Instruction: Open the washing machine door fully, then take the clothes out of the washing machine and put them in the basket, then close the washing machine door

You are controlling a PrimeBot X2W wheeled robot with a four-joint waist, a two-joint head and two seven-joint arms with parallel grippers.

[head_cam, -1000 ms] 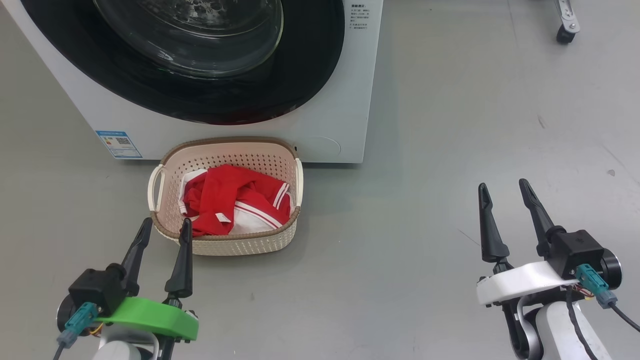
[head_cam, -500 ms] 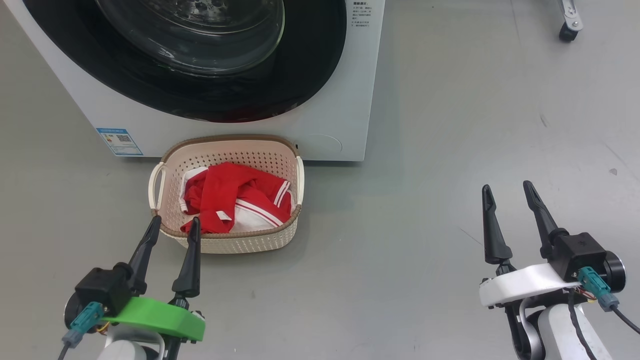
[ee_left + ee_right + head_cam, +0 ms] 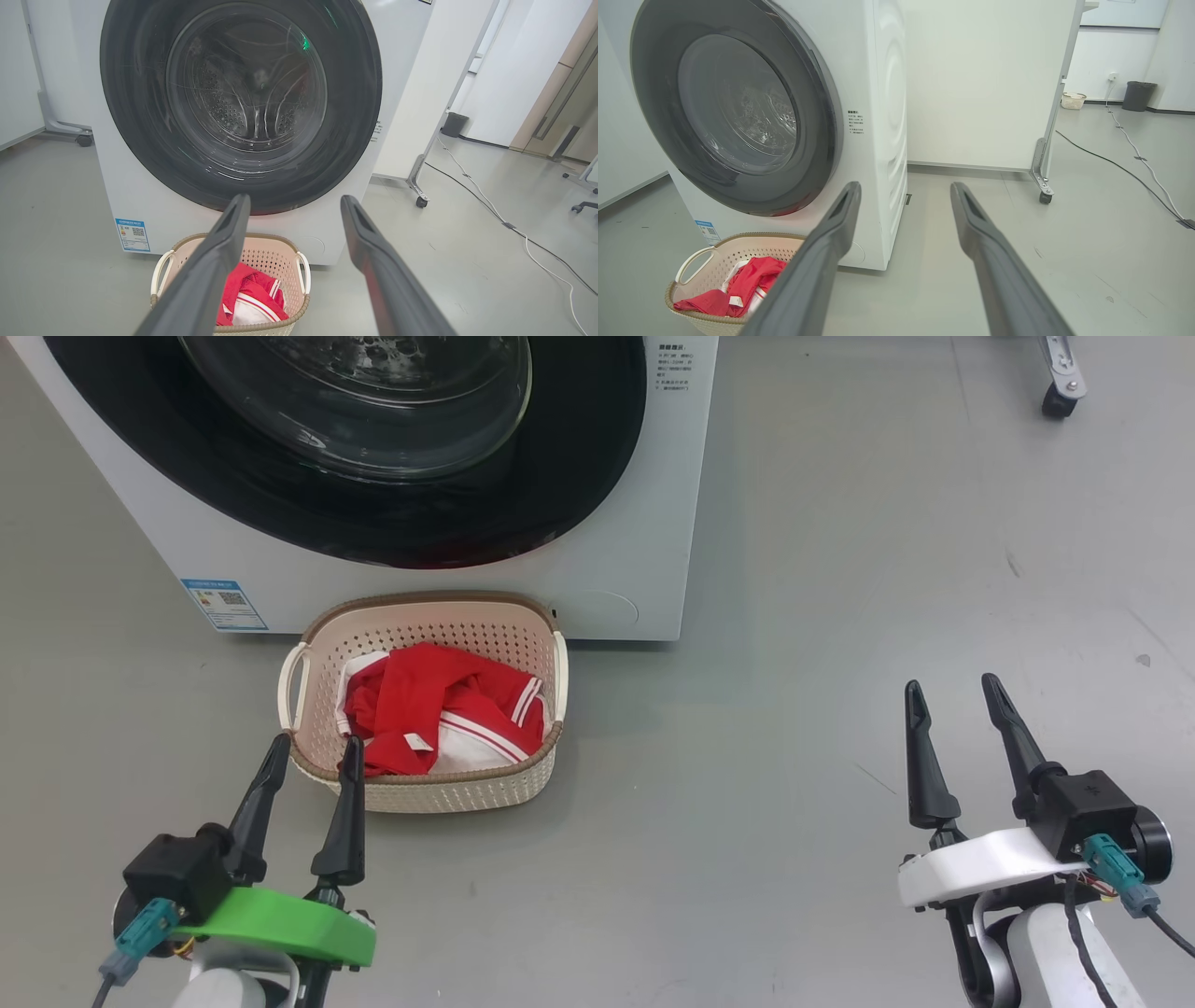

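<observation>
The washing machine (image 3: 653, 523) stands at the top of the head view. Its washing machine door (image 3: 579, 476), black-rimmed with a glass bowl, lies shut flush against the front (image 3: 240, 102) (image 3: 733, 107). On the floor just before it sits the cream basket (image 3: 317, 625) with the red-and-white clothes (image 3: 439, 705) inside (image 3: 247, 294) (image 3: 752, 280). My left gripper (image 3: 315, 744) is open with nothing between its fingers, its tips just short of the basket's near left corner (image 3: 294, 200). My right gripper (image 3: 950, 686) is open and bare over the floor, far right of the basket (image 3: 906, 186).
A blue sticker (image 3: 222, 605) marks the machine's lower left. A white panel on casters (image 3: 1043, 196) stands right of the machine, and a caster (image 3: 1055, 401) shows at the head view's top right. Cables (image 3: 514, 228) cross the floor. A dark bin (image 3: 1139, 95) and a small basket (image 3: 1073, 100) stand by the far wall.
My left gripper swayed slightly right, then back left. The head view shifted a little. Both grippers stayed open, and the basket, clothes and door kept their places.
</observation>
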